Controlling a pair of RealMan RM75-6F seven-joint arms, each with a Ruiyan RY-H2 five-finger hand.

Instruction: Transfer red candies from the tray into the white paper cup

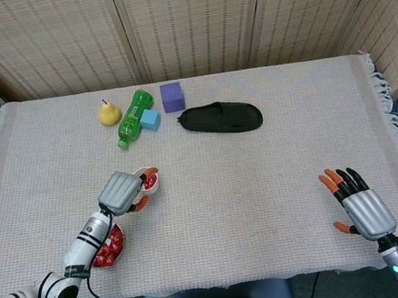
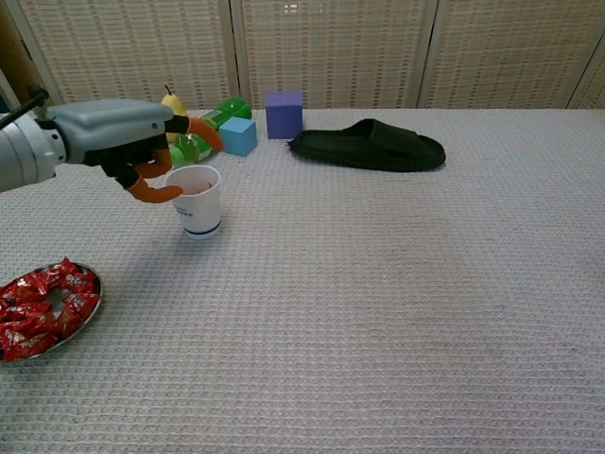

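Red wrapped candies [image 2: 43, 312] lie heaped in the round metal tray [image 2: 93, 301] at the table's near left, and a few show inside the white paper cup [image 2: 198, 200] standing farther in. Beside the cup, the left hand [image 2: 132, 142] hovers with fingers spread and holds nothing. Near the right edge, the right hand [image 1: 359, 204] hovers with fingers apart, empty.

Take the paper cup [image 2: 199, 201] as your anchor: your left hand [image 2: 132, 142] sits just left of it, tray [image 2: 87, 313] of candies [image 2: 38, 306] nearer you and left, bottle [image 1: 132, 116], pear [image 1: 109, 113], blocks [image 1: 160, 107] behind, slipper [image 1: 221, 118] behind-right, right hand [image 1: 360, 205] far right.
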